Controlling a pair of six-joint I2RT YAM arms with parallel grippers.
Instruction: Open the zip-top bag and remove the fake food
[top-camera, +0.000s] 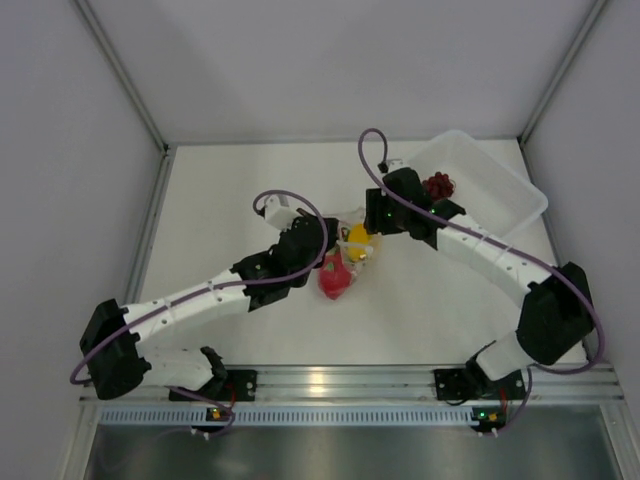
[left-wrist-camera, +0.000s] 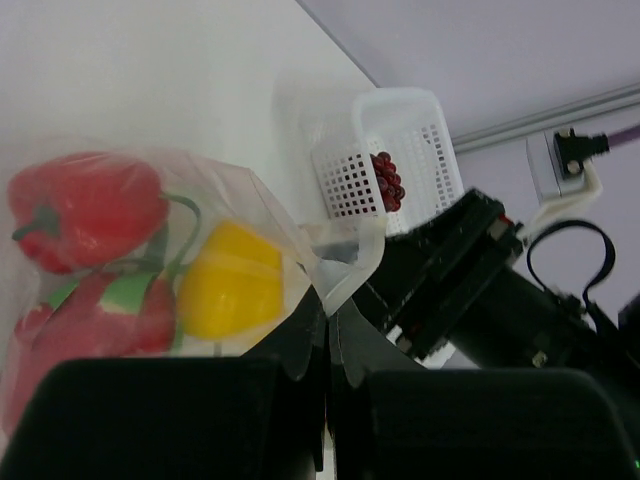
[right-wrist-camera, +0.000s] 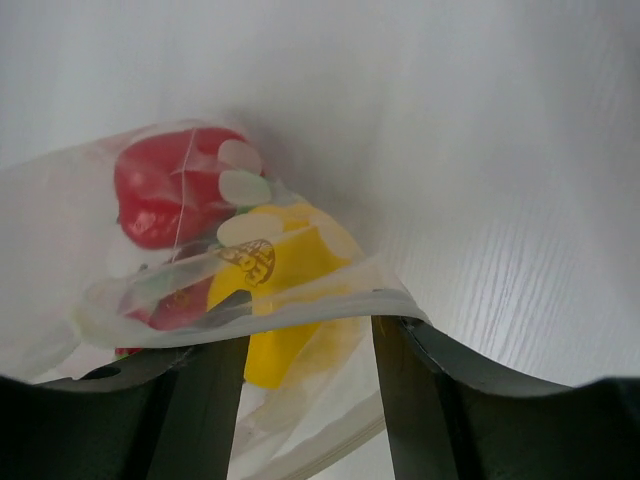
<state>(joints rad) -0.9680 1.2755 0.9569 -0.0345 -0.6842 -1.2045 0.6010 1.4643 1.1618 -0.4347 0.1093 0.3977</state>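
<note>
The zip-top bag (top-camera: 343, 262) lies mid-table between both grippers. It holds a yellow pepper (top-camera: 357, 237), a red pepper (left-wrist-camera: 85, 205) and a pink-red fruit with green leaves (left-wrist-camera: 100, 315). My left gripper (left-wrist-camera: 328, 325) is shut on a corner of the bag's edge; it also shows in the top view (top-camera: 322, 240). My right gripper (right-wrist-camera: 308, 335) is open, and the bag's (right-wrist-camera: 130, 300) zip edge lies across the gap between its fingers (right-wrist-camera: 420, 390). It sits at the bag's far right side (top-camera: 374, 226). The dark purple grape bunch (top-camera: 438, 185) lies in the tray.
A white tray (top-camera: 500, 200) stands at the back right, behind my right arm; in the left wrist view it shows as a perforated basket (left-wrist-camera: 350, 180). Grey walls and metal rails bound the table on the left, back and right.
</note>
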